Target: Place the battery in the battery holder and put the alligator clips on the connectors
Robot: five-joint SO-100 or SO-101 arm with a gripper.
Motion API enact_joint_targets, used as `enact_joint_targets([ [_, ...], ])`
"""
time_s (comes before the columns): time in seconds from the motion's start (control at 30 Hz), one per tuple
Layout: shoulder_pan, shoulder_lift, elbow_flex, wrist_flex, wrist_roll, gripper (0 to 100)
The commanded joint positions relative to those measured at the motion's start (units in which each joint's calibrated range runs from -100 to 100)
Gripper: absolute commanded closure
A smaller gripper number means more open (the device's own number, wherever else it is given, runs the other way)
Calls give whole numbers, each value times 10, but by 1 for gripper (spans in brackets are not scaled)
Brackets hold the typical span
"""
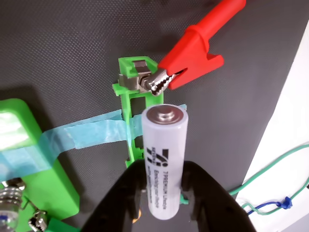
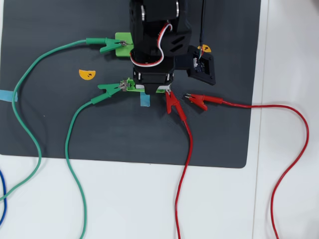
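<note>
**Battery held above the green holder**

Where the wrist view looks down past the black two-finger gripper (image 1: 163,186), we see its matte plastic fingers closed on a white cylindrical battery (image 1: 163,159) with a smooth glossy sleeve, black print and a silvery metal cap. The cell stands over the narrow green plastic battery holder (image 1: 129,104), whose far end carries a dull metal connector tab (image 1: 136,79). A red insulated alligator clip (image 1: 190,53) bites that tab with its serrated metal teeth. A strip of translucent blue tape (image 1: 84,134) crosses the holder and runs to a flat green plastic plate (image 1: 29,159) at left.

From the overhead view we gain the wider layout, while the battery is hidden under the arm's black body (image 2: 154,37). On the dark grey, finely textured mat (image 2: 60,134), a green alligator clip (image 2: 110,88) grips the holder's left end, a second green clip (image 2: 103,45) sits on a square green piece, and a second red clip (image 2: 198,99) lies loose just right of the clipped one.
</note>
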Motion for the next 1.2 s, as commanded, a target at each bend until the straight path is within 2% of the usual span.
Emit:
enact_joint_targets([
  [0.0,7,25,-6,-8,-4,99],
  [0.37,28,48,-10,-11,-2,99],
  [0.57,25,50,-2,-57,-4,99],
  [1.17,24,51,13,-59,-5,99],
])
